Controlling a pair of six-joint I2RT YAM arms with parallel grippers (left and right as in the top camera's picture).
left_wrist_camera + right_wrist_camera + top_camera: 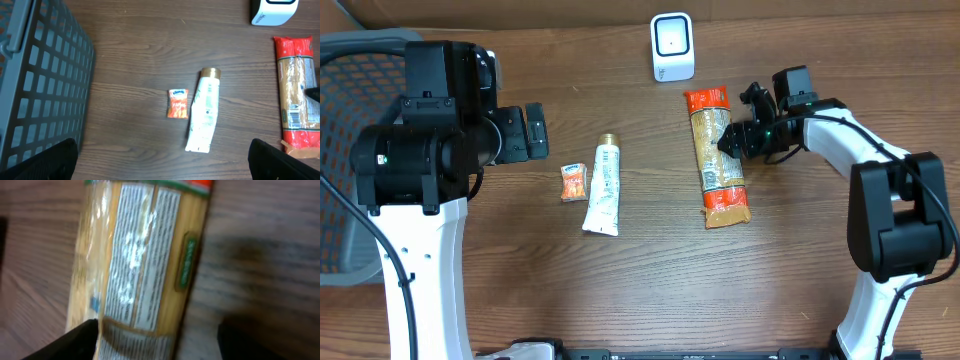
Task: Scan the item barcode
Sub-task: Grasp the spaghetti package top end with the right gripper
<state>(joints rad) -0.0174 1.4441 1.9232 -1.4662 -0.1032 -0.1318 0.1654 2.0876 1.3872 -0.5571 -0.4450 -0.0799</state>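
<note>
the spaghetti packet (pixel 717 160) is lying flat on the wooden table (pixel 650 290), right of centre, with its length running away from the robot and a red band showing at each end. its far end is being pointed toward the white barcode scanner (pixel 672 47), which is standing upright near the table's far edge, apart from the packet.

the right gripper (pixel 733 140) is being held low at the packet's right edge, about halfway along it. in the right wrist view the packet's printed label (pixel 135 265) is being shown close up, and the two dark fingers (pixel 75 342) are being held spread wide, one on either side of the wrapper. one finger is standing clear of the wrapper, so nothing is being gripped. whether the other finger is touching the wrapper cannot be told.

the left gripper (pixel 535 132) is being held fully released and empty over the left part of the table, near the grey mesh basket (pixel 345 150).

between the two arms a white tube (pixel 604 187) with a gold cap is lying, and a small orange tissue packet (pixel 574 183) is lying just beside it on its left, not touching it.
</note>
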